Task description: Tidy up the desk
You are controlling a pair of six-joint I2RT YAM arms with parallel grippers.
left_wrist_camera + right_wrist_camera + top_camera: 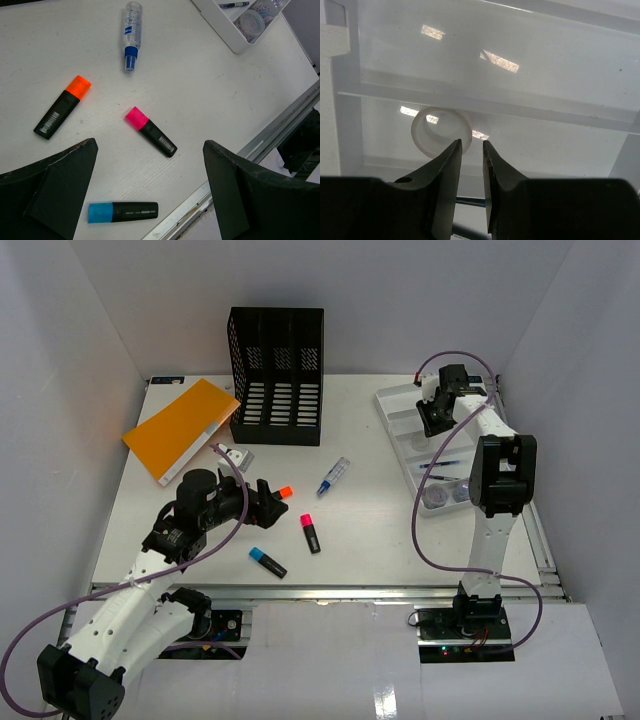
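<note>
The white desk (370,530) carries an orange-capped highlighter (283,492), a pink-capped one (310,532), a blue-capped one (267,561) and a clear glue pen with a blue tip (334,476). My left gripper (266,503) hovers wide open over them. In the left wrist view that gripper (150,144) has the pink highlighter (150,132) and the blue one (123,211) lying between its fingers, untouched. My right gripper (438,416) hangs over the white tray (400,445). In the right wrist view this gripper (470,143) shows a narrow empty gap, just above a white ring (441,132) lying in a tray compartment.
A black mesh file holder (278,375) stands at the back. An orange notebook (180,428) lies at back left. The tray also holds a pen (440,465) and round clip boxes (437,497). A metal rail (320,590) edges the front.
</note>
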